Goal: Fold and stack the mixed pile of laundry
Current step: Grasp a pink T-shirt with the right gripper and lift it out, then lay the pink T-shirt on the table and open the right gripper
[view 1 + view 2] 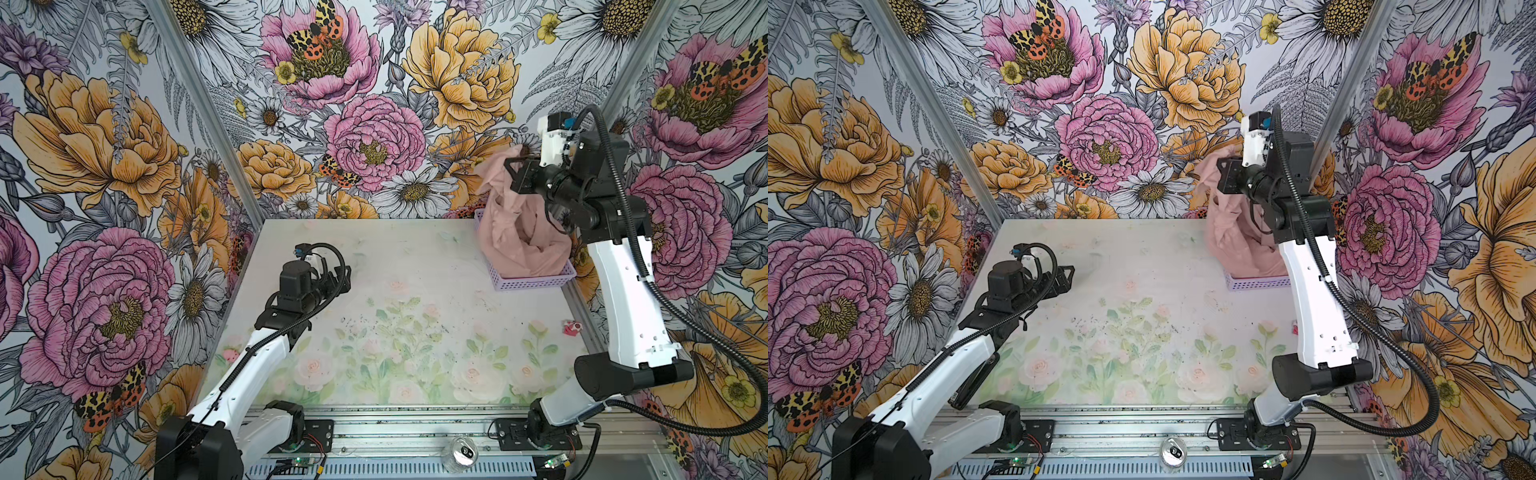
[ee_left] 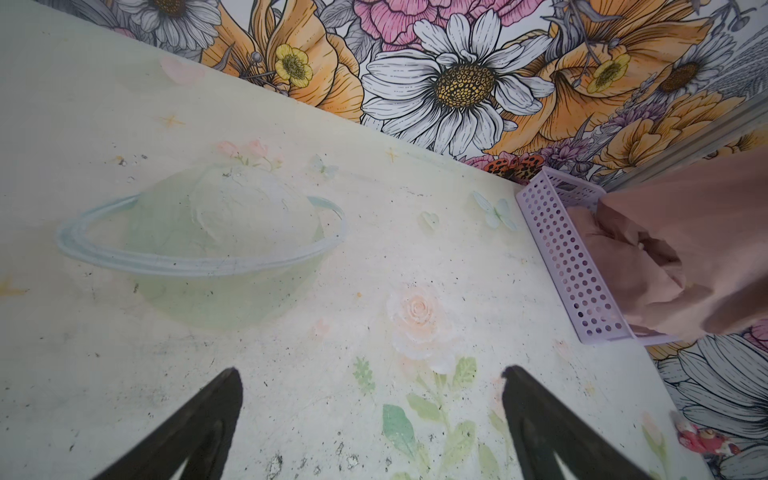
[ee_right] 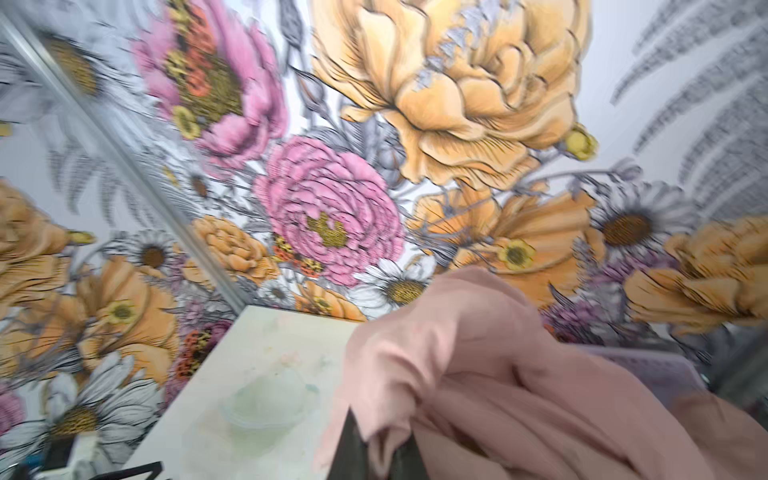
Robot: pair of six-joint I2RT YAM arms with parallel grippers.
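My right tool [image 3: 376, 446] is pinching pink laundry [image 1: 513, 232], which is hanging up out of the lavender basket [image 1: 528, 281] at the desk's [image 1: 415, 257] far corner; my left tool [image 2: 370, 415] is hovering wide open

The middle and near part of the table [image 1: 415, 266] lies bare, open to a gripper from either side. At the far right corner the lavender basket [image 1: 528, 282] and the pink cloth [image 1: 511, 232] rising from it block the way, with the right arm [image 1: 615, 291] alongside. A small red object [image 1: 571, 327] sits by the right edge.
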